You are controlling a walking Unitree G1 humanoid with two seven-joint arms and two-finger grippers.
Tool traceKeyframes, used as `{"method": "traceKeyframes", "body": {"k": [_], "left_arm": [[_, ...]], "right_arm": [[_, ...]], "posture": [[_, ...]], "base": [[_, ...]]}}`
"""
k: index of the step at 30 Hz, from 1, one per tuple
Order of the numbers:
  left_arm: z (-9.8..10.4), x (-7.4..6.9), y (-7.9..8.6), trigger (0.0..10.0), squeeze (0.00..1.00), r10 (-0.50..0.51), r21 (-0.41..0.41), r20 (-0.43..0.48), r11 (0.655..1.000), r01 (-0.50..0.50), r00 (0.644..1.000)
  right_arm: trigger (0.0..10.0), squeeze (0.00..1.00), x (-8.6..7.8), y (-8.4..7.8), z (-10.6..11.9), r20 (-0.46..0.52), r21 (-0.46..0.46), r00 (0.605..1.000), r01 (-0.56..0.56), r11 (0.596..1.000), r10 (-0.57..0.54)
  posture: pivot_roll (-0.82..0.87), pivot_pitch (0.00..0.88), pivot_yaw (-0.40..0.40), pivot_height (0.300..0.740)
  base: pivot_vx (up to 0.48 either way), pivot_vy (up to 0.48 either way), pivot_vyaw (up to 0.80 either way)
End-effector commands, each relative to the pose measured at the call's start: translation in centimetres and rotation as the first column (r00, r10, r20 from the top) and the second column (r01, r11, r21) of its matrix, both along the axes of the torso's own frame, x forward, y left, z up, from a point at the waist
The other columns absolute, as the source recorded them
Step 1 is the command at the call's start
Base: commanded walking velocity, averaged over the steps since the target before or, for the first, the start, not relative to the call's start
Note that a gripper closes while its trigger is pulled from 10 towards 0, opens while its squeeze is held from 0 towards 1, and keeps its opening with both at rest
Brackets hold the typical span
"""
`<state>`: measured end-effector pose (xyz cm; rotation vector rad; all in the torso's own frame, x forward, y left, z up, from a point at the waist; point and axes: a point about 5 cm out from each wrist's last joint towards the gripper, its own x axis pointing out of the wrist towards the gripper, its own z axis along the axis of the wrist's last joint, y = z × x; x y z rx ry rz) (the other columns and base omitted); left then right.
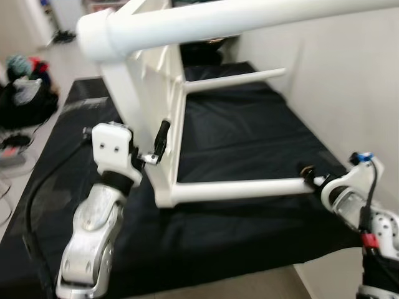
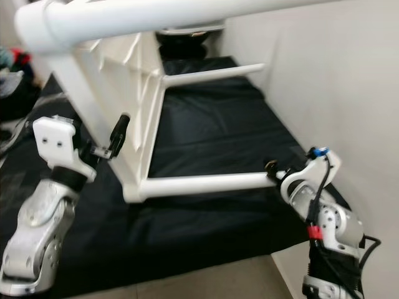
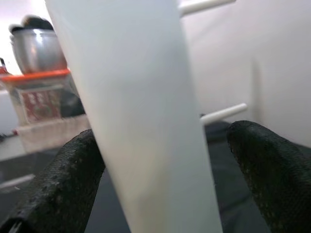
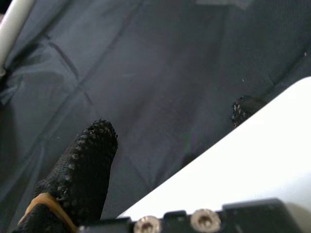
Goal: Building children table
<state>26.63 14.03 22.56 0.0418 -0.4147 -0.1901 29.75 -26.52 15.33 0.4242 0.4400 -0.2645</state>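
Main risk judged: the smooth white painted children's desk (image 1: 156, 93), tipped on its side on the matte black fabric table cover (image 1: 237, 137), could slide or topple if the left end effector (image 1: 160, 146), spread around its flat top edge, slips. The right end effector (image 1: 310, 175) sits on the tip of the lower round tubular leg (image 1: 237, 189); it is open, not clenched. A roll of that leg would twist the frame.

Black sheet (image 1: 237, 137) spread over a raised table top above pale tiled floor (image 1: 68, 62). White wall (image 1: 349, 75) on the right. Heap of dark bags and clothes (image 1: 25, 93) far left. Bright, even lighting.
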Motion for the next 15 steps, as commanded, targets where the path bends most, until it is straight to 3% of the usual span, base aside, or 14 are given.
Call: {"method": "traceKeyframes", "body": {"k": [1, 5, 7, 8, 15], "left_arm": [[-0.4, 0.5, -0.6, 10.0, 0.00, -0.040, -0.009, -0.024, 0.999, 0.040, 0.999], [0.2, 1.3, -0.3, 10.0, 0.00, -0.002, -0.046, -0.006, 0.999, 0.001, 1.000], [0.8, 1.9, 0.5, 10.0, 0.00, 0.065, -0.075, 0.007, 0.995, -0.064, 0.998], [1.1, 2.1, 0.8, 0.0, 0.00, 0.083, -0.086, 0.012, 0.993, -0.082, 0.996], [2.4, 2.8, 2.0, 0.0, 0.00, 0.180, -0.112, 0.031, 0.978, -0.175, 0.983]], "right_arm": [[10.0, 1.00, -0.7, 0.8, -1.9, -0.134, -0.057, 0.990, -0.041, 0.998, 0.033], [10.0, 1.00, -0.7, 1.0, -1.8, -0.131, -0.051, 0.990, -0.052, 0.997, 0.045], [10.0, 1.00, -0.7, 1.2, -1.8, -0.131, -0.048, 0.990, -0.058, 0.997, 0.051], [10.0, 1.00, -0.7, 1.2, -1.8, -0.131, -0.047, 0.990, -0.058, 0.997, 0.052], [10.0, 1.00, -1.2, 0.9, -2.1, -0.148, -0.043, 0.988, -0.044, 0.998, 0.038]], "posture": [[-0.05, 0.083, -0.039, 0.740], [-0.05, 0.084, -0.038, 0.740], [-0.05, 0.085, -0.039, 0.740], [-0.05, 0.086, -0.039, 0.740], [-0.06, 0.091, -0.036, 0.740]], "base": [[0.000, 0.000, 0.00], [0.000, 0.000, 0.00], [0.000, 0.000, 0.00], [0.000, 0.000, 0.00], [0.000, 0.000, 0.00]]}}
